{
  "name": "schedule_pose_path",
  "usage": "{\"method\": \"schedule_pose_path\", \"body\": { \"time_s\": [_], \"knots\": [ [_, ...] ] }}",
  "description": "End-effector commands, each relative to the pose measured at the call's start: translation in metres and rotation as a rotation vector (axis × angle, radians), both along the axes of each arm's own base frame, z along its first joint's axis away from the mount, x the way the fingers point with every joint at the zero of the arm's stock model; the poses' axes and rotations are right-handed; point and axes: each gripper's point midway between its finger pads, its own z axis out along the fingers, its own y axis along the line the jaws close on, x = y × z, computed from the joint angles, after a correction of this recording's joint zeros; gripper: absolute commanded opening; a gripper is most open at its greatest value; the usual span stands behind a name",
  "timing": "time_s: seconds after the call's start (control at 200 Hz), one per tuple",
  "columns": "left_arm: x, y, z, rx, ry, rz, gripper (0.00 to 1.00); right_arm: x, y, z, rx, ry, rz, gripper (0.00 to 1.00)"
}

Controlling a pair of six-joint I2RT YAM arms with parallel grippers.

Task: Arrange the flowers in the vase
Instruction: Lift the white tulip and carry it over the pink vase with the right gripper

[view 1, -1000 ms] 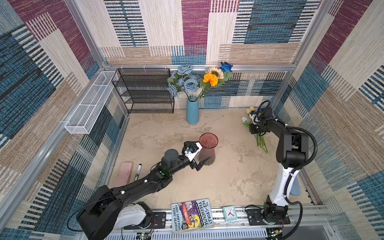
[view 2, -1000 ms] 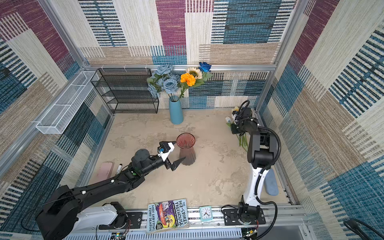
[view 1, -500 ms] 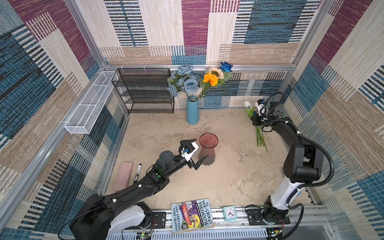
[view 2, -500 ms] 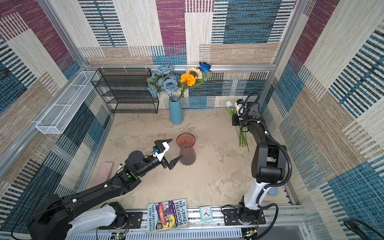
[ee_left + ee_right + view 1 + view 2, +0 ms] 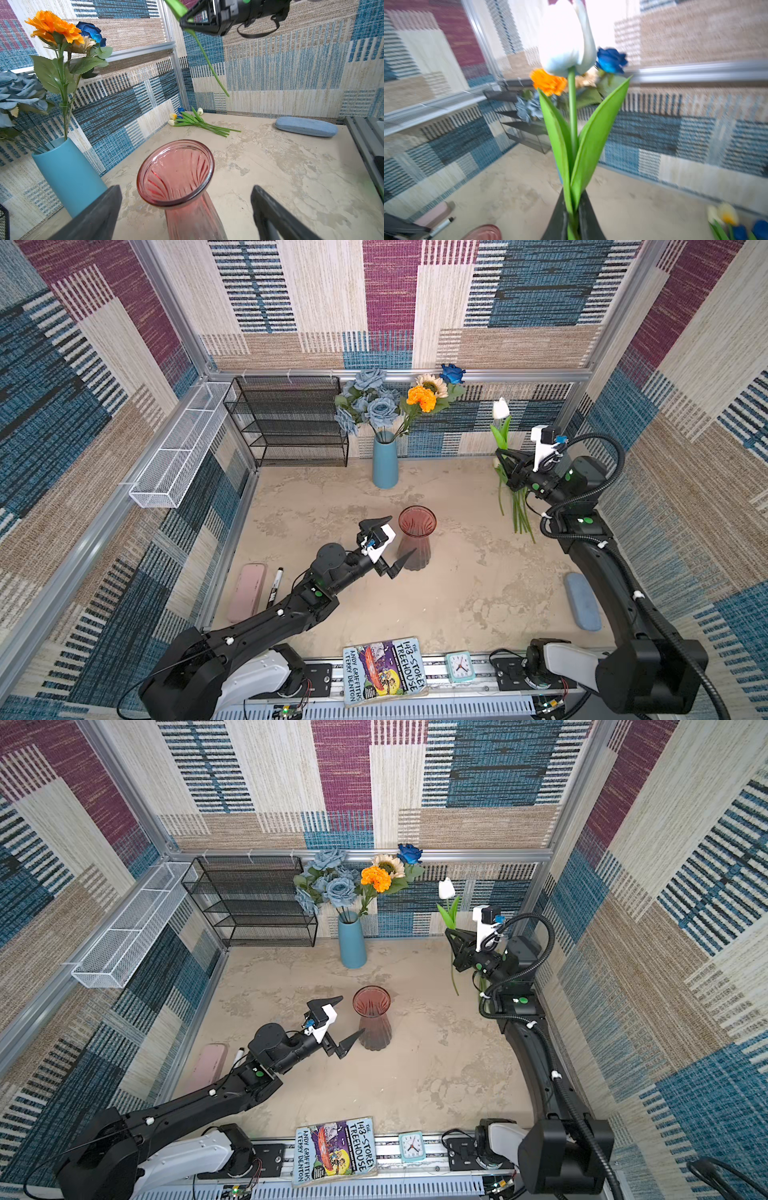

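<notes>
vases: two, blue vase (image 5: 385,466) with flowers (image 5: 380,412) upper middle, pink vase (image 5: 187,218) empty, centre | my right gripper (image 5: 572,204): pinching one white tulip (image 5: 572,108), upper right | my left gripper (image 5: 352,1014): spread wide, holding nothing, beside pink vase | loose tulips (image 5: 199,122): one bunch at right edge of table (image 5: 457,572), bare room toward centre

Robot lab cell, a data-collection rig. Aluminium frame (image 5: 519,375) boxes in the space. The walls (image 5: 390,290) are flat panels of patchwork woven print, backdrop style. Two black arms, left arm (image 5: 257,626) and right arm (image 5: 598,568), are bolted to a slotted rail (image 5: 436,693) at the front edge, with cables and circuit boards exposed there. Stone-look tabletop (image 5: 457,593) holds staged, unrelated props: book (image 5: 384,670), clock (image 5: 460,667), marker (image 5: 275,585), pink case (image 5: 248,591), blue case (image 5: 582,601), black rack (image 5: 291,423), pink vase (image 5: 415,539), blue vase (image 5: 385,464) with fake flowers (image 5: 419,398). White basket (image 5: 178,448) hangs on the side frame.
</notes>
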Motion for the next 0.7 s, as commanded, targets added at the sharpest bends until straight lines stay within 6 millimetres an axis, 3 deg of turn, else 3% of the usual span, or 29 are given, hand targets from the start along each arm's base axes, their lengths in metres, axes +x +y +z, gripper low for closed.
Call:
{"method": "schedule_pose_path", "body": {
  "time_s": [0.0,0.195,0.446,0.586,0.696],
  "knots": [
    [0.001,-0.001,0.013,-0.043,-0.039,-0.002,0.99,-0.039,0.024,0.059,0.115,-0.213,0.115,0.13],
    [0.003,-0.001,0.01,-0.05,-0.034,0.007,0.99,-0.071,0.06,0.087,0.255,-0.316,0.26,0.13],
    [0.005,0.006,0.0,-0.043,-0.019,0.045,1.0,-0.08,0.112,0.078,0.358,-0.34,0.42,0.12],
    [0.006,0.009,-0.005,-0.031,-0.011,0.063,0.99,-0.081,0.131,0.073,0.368,-0.343,0.457,0.12],
    [0.006,0.01,-0.008,-0.031,-0.01,0.067,1.0,-0.066,0.14,0.052,0.357,-0.298,0.435,0.12]
  ]
}}
